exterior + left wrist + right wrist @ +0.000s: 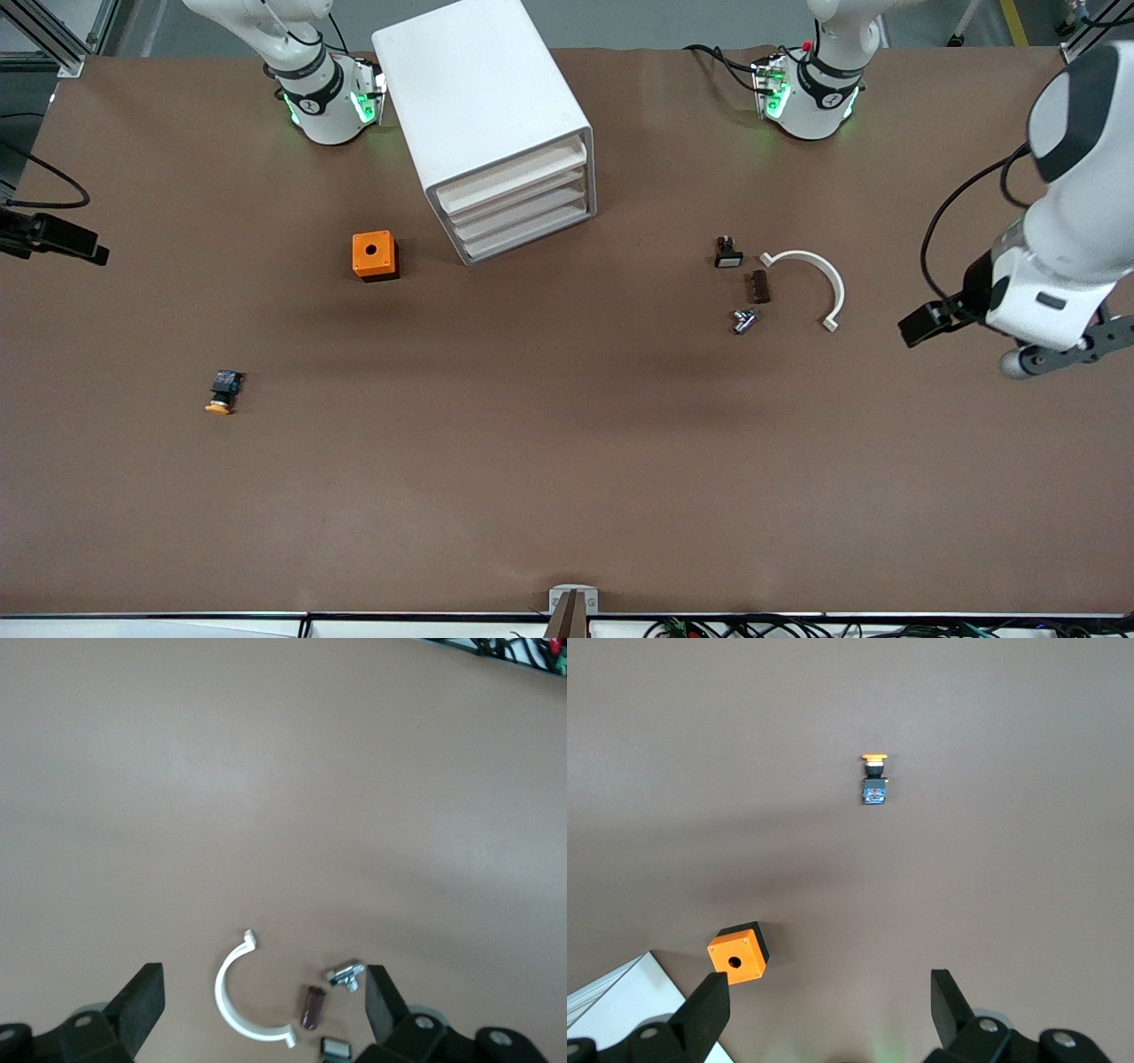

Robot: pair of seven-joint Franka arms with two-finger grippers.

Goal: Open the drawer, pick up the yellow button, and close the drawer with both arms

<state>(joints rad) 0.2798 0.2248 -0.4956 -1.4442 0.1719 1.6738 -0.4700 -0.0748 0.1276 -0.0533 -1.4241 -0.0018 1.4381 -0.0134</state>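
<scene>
Brown matting covers the whole surface (567,461), and from my remote seat I read the white cabinet (483,115) standing between the two arm bases, its three tray fronts turned toward the front camera and all flush; the drawer (514,170), the uppermost one, is pushed in, so I cannot see what it contains. I find the button (222,392) lying on its side out on the open surface toward the right arm's end, nearer to the front camera than the orange box (375,255), its yellow cap pointing toward that camera; in the right wrist view it (873,780) is small but clear, well apart from the orange box (738,953) and the cabinet corner (620,1005). I see the right pincer (828,1014) best in its own wrist view, fingers spread wide and empty, high over the surface near the cabinet; the front view cuts that arm off at its left edge. My left pincer (261,1005) also stands wide open with nothing in it, and in the front view it (1063,350) hangs at the left arm's end of the surface, partly cropped by the frame edge. Below it in the wrist view lie a white curved clip (239,997), a brown block (312,1007), a small metal part (345,974) and a black part with a white face (335,1048), the last one cut off by the frame.
</scene>
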